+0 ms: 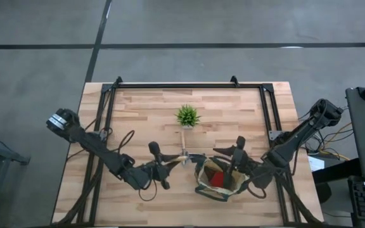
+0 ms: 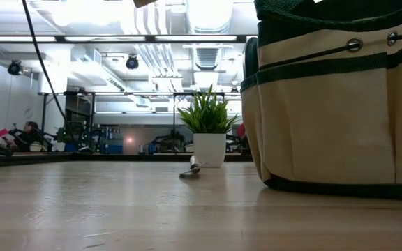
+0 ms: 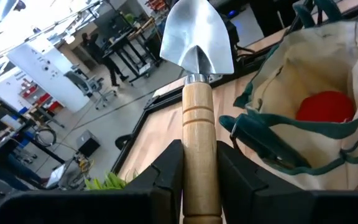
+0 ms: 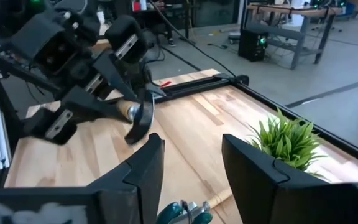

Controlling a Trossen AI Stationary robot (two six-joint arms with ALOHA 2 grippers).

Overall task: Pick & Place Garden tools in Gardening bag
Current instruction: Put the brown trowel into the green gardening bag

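Note:
My left gripper (image 1: pixel 168 166) is shut on a silver trowel with a wooden handle (image 3: pixel 197 56), held above the table just left of the olive-tan gardening bag (image 1: pixel 219 180). The blade (image 1: pixel 195 158) points toward the bag. The bag stands open with a red item (image 3: pixel 325 106) inside. My right gripper (image 1: pixel 235 154) is open and empty over the bag's far rim; in its own view (image 4: pixel 191 168) it faces the left gripper. A second trowel (image 1: pixel 183 140) lies flat on the table between the plant and the bag, and also shows in the low view (image 2: pixel 190 168). My left gripper pinches the trowel's wooden handle (image 3: pixel 199 134) between its two fingers (image 3: pixel 166 168), on the half away from the blade. The fingers lie along the handle, coming level from the table's left. The trowel is lifted clear, its blade (image 3: pixel 197 37) sticking out ahead of the fingertips.
A small spiky green plant in a white pot (image 1: pixel 187 116) stands at the middle of the table, beyond the lying trowel. A black metal frame (image 1: pixel 189 85) runs around the table's edges. Bare wood lies at the far left and far right.

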